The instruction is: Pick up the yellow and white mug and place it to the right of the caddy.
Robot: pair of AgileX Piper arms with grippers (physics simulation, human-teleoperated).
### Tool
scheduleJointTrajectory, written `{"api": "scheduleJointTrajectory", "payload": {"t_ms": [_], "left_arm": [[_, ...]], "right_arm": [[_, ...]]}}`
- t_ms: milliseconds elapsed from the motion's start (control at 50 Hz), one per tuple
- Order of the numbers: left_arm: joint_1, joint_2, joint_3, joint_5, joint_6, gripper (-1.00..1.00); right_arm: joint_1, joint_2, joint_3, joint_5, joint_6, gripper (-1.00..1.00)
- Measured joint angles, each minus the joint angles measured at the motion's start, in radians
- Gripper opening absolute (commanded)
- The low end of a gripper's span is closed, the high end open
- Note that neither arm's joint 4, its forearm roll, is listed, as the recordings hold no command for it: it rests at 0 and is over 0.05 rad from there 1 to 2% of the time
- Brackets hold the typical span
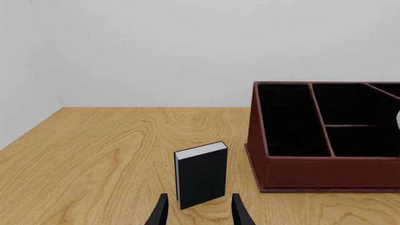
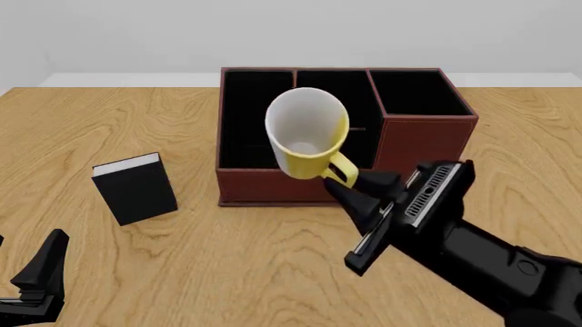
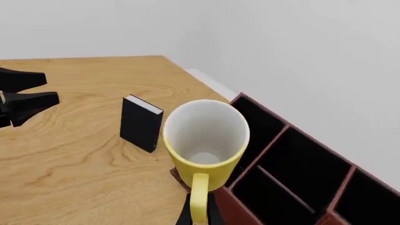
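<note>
The yellow and white mug (image 2: 307,133) hangs in the air, tipped so its white inside faces the front camera. It sits above the front wall of the caddy (image 2: 272,187), a reddish-brown box with black compartments. My right gripper (image 2: 344,178) is shut on the mug's yellow loop handle (image 3: 198,197), coming in from the lower right. The right wrist view shows the mug (image 3: 206,136) just past the fingers, with the caddy (image 3: 281,187) beneath and beyond it. My left gripper (image 2: 41,272) stays low at the front left, open and holding nothing.
A small black book (image 2: 136,187) with white pages stands upright left of the caddy, straight ahead of the left gripper (image 1: 200,211) in its wrist view. That view also shows the caddy's left end (image 1: 312,171). Bare wooden tabletop (image 2: 527,136) lies right of the caddy.
</note>
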Motion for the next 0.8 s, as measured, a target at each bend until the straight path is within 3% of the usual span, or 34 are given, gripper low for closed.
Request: {"api": "scheduleJointTrajectory", "payload": {"t_ms": [800], "left_arm": [[0.000, 0.000, 0.000, 0.000, 0.000, 1.00]], "right_arm": [[-0.183, -0.320, 0.066, 0.222, -0.049, -1.00]]}}
